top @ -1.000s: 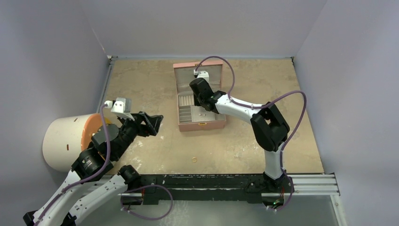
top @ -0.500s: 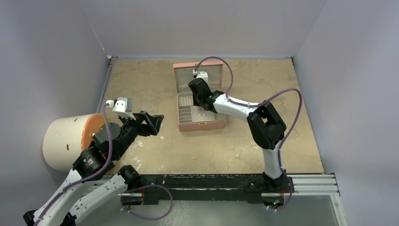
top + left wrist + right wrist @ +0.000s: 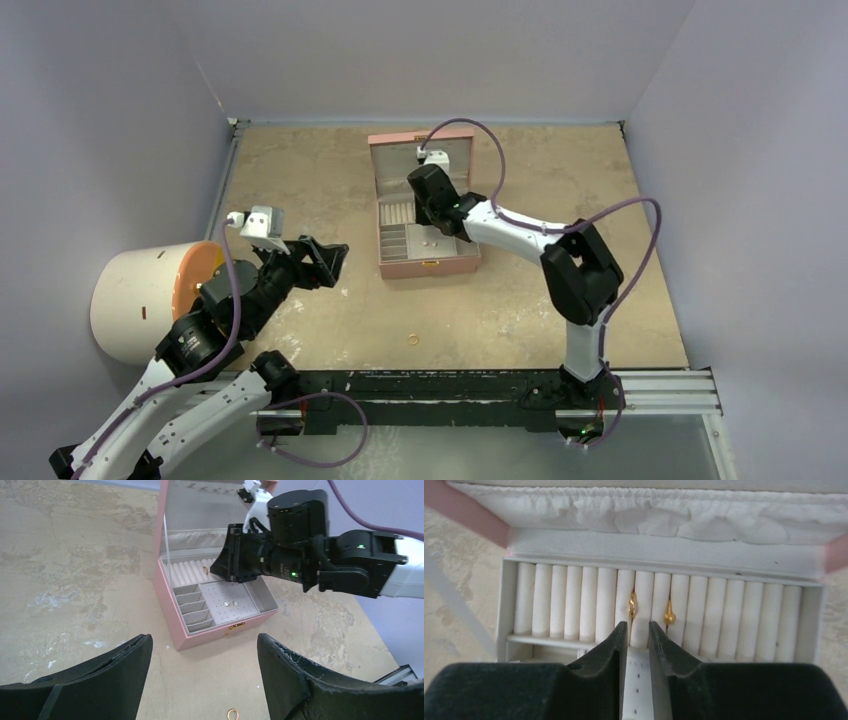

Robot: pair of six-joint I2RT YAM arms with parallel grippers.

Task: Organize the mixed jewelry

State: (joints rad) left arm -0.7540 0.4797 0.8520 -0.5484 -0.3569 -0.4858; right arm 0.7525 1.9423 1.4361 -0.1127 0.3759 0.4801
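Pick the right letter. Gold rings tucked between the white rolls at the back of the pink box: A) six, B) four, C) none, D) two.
D: the right wrist view shows exactly two gold rings wedged between the white rolls of the pink box, close together near the middle of the row, with every other gap bare.

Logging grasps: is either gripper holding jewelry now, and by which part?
Nothing is held: left gripper is wide open and empty; right gripper shows an empty narrow gap.
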